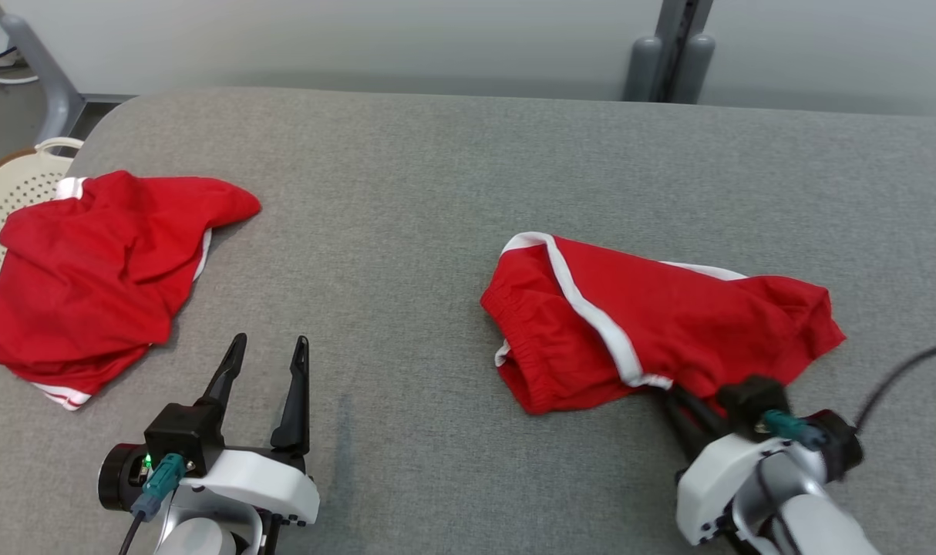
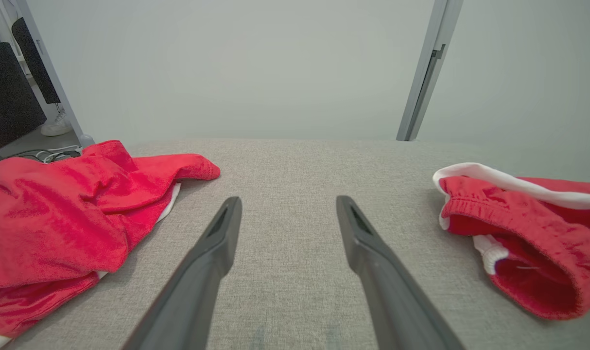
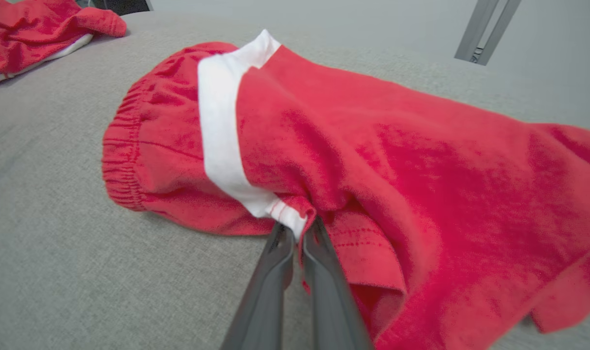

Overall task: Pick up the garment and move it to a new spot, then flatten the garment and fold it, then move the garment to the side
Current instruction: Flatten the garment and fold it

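Head view. On the right half of the grey table (image 1: 406, 231), crumpled: red shorts (image 1: 668, 316) with white trim, elastic waistband turned toward the table's middle. At the table's near right, the right gripper (image 1: 668, 393), clenched on the near hem of the red shorts where the white stripe ends. Over the table's near left, the left gripper (image 1: 271, 343), fingers spread wide, holding nothing, apart from any cloth. At the table's left edge, a second red garment (image 1: 90, 270), bunched, next to a cream perforated basket (image 1: 13, 193) just off that edge.

Left wrist view. Released and empty: the left gripper (image 2: 287, 201), both fingers low over bare table (image 2: 285, 160), pointing at its far edge. Toward the table's right, the red shorts (image 2: 518, 233), waistband opening facing the camera. Toward the table's left, the second red garment (image 2: 66, 209).

Right wrist view. Pinched together on the red shorts (image 3: 397, 160): the right gripper (image 3: 297, 231), tips meeting at the stitched end of the white stripe (image 3: 219, 121). Rest of the cloth draped on the table (image 3: 57, 218). Well apart, toward the table's far left: the second red garment (image 3: 27, 29).
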### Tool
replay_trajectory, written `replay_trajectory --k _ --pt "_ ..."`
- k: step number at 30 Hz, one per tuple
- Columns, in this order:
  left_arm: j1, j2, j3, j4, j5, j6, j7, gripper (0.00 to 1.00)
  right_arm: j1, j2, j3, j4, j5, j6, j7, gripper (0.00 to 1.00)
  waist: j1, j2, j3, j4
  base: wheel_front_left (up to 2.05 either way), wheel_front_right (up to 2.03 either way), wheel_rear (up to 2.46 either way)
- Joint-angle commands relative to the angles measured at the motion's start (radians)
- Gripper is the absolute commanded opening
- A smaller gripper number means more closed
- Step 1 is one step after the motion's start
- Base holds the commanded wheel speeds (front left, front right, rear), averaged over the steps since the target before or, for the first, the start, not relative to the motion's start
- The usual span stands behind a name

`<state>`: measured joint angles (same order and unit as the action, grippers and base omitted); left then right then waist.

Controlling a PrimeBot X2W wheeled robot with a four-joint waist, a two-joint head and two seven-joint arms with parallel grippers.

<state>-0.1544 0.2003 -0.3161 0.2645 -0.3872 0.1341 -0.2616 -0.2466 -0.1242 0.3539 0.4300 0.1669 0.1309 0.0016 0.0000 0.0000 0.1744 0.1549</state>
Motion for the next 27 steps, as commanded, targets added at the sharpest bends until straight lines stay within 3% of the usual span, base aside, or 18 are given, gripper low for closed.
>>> replay_trajectory --k 1,9,12,18,24,25,26,27 --pt "-0.016 0.005 0.005 0.001 0.008 0.001 -0.004 1.0 0.02 -0.009 -0.024 -0.03 -0.007 0.0 -0.006 0.0 0.0 0.0 -0.007 -0.013 0.0 0.0 0.0" --pt "-0.013 0.005 0.015 -0.007 0.014 -0.002 -0.004 1.0 0.114 -0.011 -0.223 -0.302 -0.048 0.0 0.051 0.0 0.0 0.0 -0.013 -0.056 0.0 0.0 0.0" --pt "-0.017 0.005 0.016 -0.009 0.016 -0.004 -0.004 1.0 0.134 -0.007 -0.307 -0.35 -0.066 0.0 0.076 0.0 0.0 0.0 -0.011 -0.064 0.0 0.0 0.0" --pt "-0.028 0.008 0.02 -0.015 0.018 -0.009 -0.004 1.0 0.121 0.001 -0.429 -0.319 -0.082 0.0 0.086 0.0 0.0 0.0 0.006 -0.07 0.0 0.0 0.0" --pt "-0.046 0.007 0.018 -0.023 0.026 -0.008 -0.003 1.0 0.052 0.005 -0.446 -0.196 -0.073 0.0 0.041 0.0 0.0 0.0 0.043 -0.07 0.0 0.0 0.0" --pt "-0.049 0.007 0.019 -0.025 0.026 -0.009 -0.003 1.0 0.039 0.006 -0.444 -0.179 -0.073 0.0 0.031 0.39 0.0 0.0 0.048 -0.071 0.0 0.0 0.0" --pt "-0.05 0.008 0.019 -0.025 0.026 -0.01 -0.003 1.0 0.027 0.006 -0.444 -0.164 -0.074 0.0 0.02 0.95 0.0 0.0 0.053 -0.071 0.0 0.0 0.0" --pt "-0.051 0.008 0.02 -0.026 0.026 -0.009 -0.003 1.0 0.018 0.008 -0.446 -0.151 -0.071 0.0 0.008 1.0 0.0 0.0 0.057 -0.073 0.0 0.0 0.0"
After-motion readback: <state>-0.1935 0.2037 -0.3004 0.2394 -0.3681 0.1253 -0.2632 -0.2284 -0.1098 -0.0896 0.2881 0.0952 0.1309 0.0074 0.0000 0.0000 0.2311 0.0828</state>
